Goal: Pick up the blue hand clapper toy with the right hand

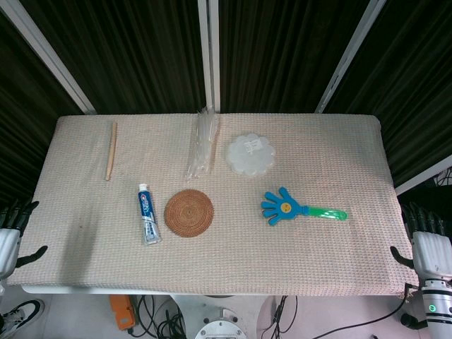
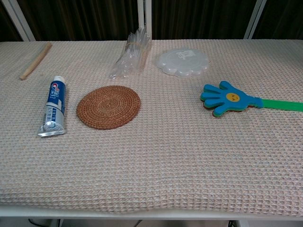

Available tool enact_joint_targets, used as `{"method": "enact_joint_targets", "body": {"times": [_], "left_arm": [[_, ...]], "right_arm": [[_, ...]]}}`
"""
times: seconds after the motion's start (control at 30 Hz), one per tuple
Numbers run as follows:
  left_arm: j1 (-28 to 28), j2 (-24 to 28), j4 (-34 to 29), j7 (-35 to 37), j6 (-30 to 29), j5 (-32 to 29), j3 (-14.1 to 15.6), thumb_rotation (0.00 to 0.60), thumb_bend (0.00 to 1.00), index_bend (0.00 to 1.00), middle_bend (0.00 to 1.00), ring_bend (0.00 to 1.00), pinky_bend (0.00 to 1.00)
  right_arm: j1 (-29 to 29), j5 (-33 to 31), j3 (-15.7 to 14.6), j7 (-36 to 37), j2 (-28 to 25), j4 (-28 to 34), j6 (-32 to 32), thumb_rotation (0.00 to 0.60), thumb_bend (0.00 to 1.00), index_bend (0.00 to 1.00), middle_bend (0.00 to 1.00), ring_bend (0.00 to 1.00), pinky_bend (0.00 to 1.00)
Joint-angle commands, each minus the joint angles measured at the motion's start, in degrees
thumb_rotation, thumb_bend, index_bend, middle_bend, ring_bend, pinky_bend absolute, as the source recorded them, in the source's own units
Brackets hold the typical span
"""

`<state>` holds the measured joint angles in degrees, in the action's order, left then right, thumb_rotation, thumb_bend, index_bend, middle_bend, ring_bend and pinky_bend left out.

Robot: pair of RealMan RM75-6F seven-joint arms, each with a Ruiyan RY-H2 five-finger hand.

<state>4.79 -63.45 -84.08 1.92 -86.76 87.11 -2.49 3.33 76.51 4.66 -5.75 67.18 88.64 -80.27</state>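
The blue hand clapper toy (image 1: 284, 206) lies flat on the table's right half, its blue palm with a yellow face pointing left and its green handle (image 1: 326, 213) pointing right. The chest view shows the clapper (image 2: 228, 99) at the right, handle running off the edge. My right hand (image 1: 428, 244) hangs beside the table's right front corner, fingers apart, holding nothing, well right of the toy. My left hand (image 1: 10, 236) rests off the left front corner, fingers spread and empty. Neither hand shows in the chest view.
A round woven coaster (image 1: 188, 212) and a toothpaste tube (image 1: 147, 213) lie left of centre. Behind are a clear plastic bundle (image 1: 202, 145), a white flower-shaped lid (image 1: 251, 155) and a wooden stick (image 1: 111, 150). A woven cloth (image 1: 233, 261) covers the table.
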Motion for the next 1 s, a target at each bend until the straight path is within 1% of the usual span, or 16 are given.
{"method": "enact_joint_targets", "body": {"times": [0.03,0.2,0.3,0.5,0.6,0.7,0.77,0.83,0.93,1.0], "left_arm": [[-0.1,0.0,0.0,0.0,-0.2,0.1,0.0,0.600,0.15,0.11,0.05,0.00,0.10],[-0.3,0.2,-0.6,-0.5,-0.7,0.6,0.3,0.600,0.16,0.10,0.05,0.00,0.10],[-0.2,0.5,-1.1,-1.0,-0.9,1.0,0.3,0.600,0.16,0.10,0.05,0.00,0.10],[0.0,0.5,-1.6,-1.2,-0.9,1.2,0.2,0.600,0.16,0.11,0.05,0.00,0.10],[0.0,0.3,-1.6,-1.1,-0.7,1.2,0.4,0.600,0.16,0.11,0.05,0.00,0.09],[0.1,0.2,-1.5,-0.9,-0.4,1.1,0.4,0.600,0.16,0.11,0.05,0.00,0.10],[0.3,0.1,-1.4,-0.8,-0.2,1.1,0.4,0.600,0.16,0.11,0.05,0.00,0.09],[0.5,0.0,-1.3,-0.7,0.0,1.1,0.3,0.600,0.16,0.11,0.05,0.00,0.10],[0.7,0.0,-1.2,-0.6,0.3,1.2,0.3,0.600,0.16,0.11,0.05,0.00,0.10],[0.8,-0.1,-1.1,-0.5,0.4,1.3,0.3,0.600,0.16,0.11,0.05,0.00,0.10]], "right_arm": [[-0.1,-0.1,0.0,0.3,-0.1,-0.2,0.1,0.600,0.16,0.00,0.00,0.00,0.00],[0.3,0.4,0.1,0.4,-0.4,0.1,0.3,0.600,0.16,0.00,0.00,0.00,0.00],[1.5,0.4,0.3,-0.2,-1.6,1.6,2.3,0.600,0.15,0.00,0.00,0.00,0.00],[7.5,-5.6,3.1,-7.3,-7.0,9.3,11.6,0.600,0.13,0.00,0.00,0.00,0.00],[12.0,-10.9,4.7,-12.0,-8.1,12.1,17.5,0.600,0.13,0.00,0.00,0.00,0.00],[16.0,-16.4,6.1,-15.8,-6.3,12.2,21.3,0.600,0.13,0.00,0.00,0.00,0.00],[18.1,-19.3,6.6,-18.3,-4.2,11.3,22.2,0.600,0.14,0.01,0.00,0.00,0.00],[20.2,-22.1,7.1,-20.6,-1.0,9.8,22.4,0.600,0.14,0.06,0.00,0.00,0.00],[22.8,-25.8,6.9,-23.8,2.8,7.9,22.9,0.600,0.14,0.11,0.00,0.00,0.00],[24.3,-28.0,6.5,-26.0,4.9,6.9,23.0,0.600,0.14,0.12,0.00,0.00,0.00]]}}
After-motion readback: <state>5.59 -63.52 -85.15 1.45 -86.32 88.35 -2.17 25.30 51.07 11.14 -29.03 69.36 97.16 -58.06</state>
